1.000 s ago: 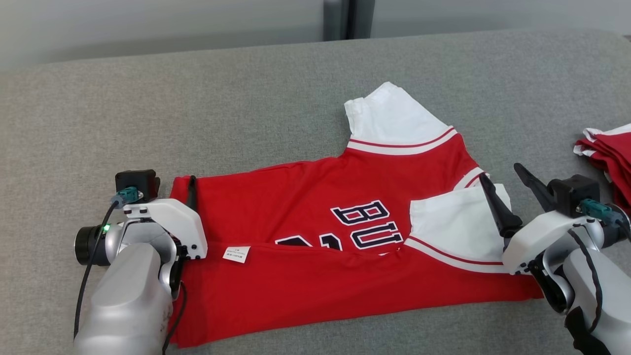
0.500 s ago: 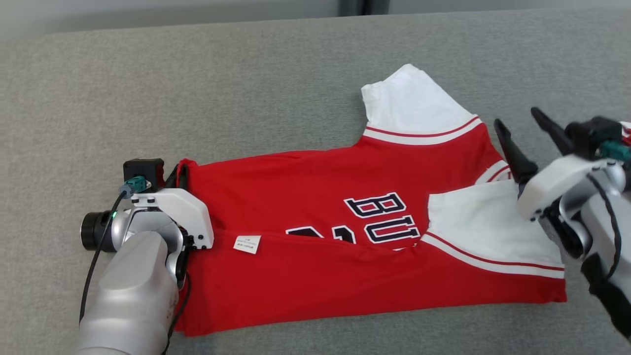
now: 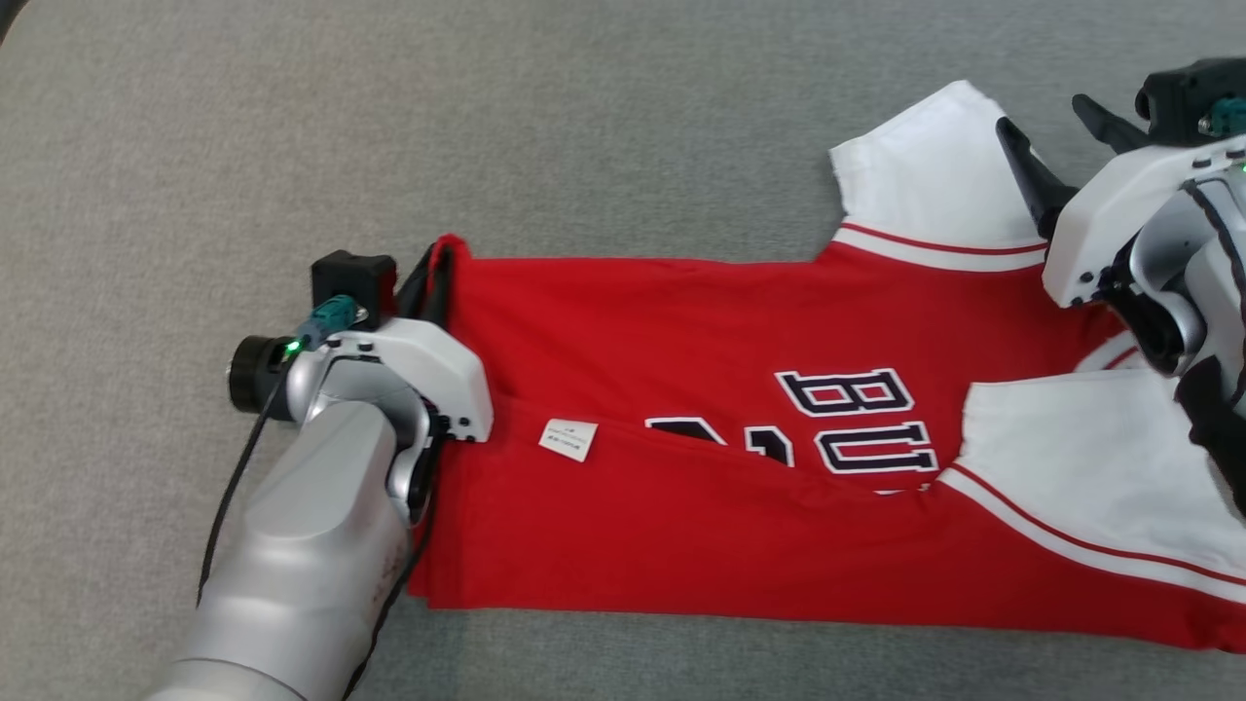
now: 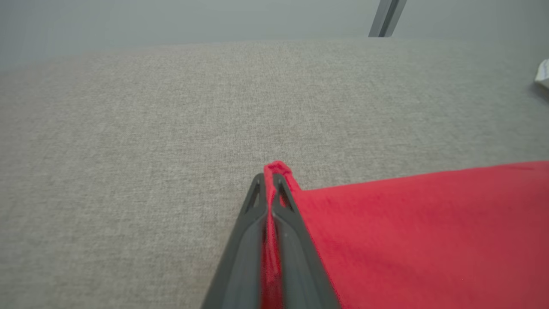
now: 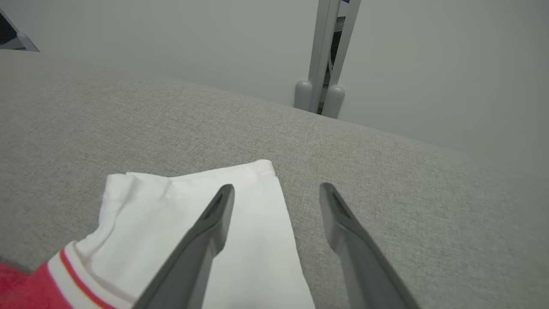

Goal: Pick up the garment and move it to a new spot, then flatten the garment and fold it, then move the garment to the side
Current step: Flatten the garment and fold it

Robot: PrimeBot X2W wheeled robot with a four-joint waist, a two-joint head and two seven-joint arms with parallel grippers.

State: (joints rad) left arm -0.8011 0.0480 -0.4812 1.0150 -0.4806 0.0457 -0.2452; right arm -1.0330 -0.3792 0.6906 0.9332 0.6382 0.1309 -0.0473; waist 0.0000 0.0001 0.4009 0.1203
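The garment is a red jersey with white sleeves and dark letters, lying partly folded on the grey surface. My left gripper is shut on the far left corner of its hem, and in the left wrist view a pinch of red cloth sticks up between the closed fingers of my left gripper. My right gripper hovers open over the far white sleeve. In the right wrist view the right gripper has one finger over the sleeve and the other beside it.
A grey fabric-covered surface spreads around the garment, with open room to the left and beyond it. A pale wall and a grey post stand past the far edge. The tip of the garment's far white sleeve shows at the left wrist view's right edge.
My left gripper has shut on the garment's hem corner. My right arm has moved away from me toward the far sleeve, still open. The head camera has turned down and left.
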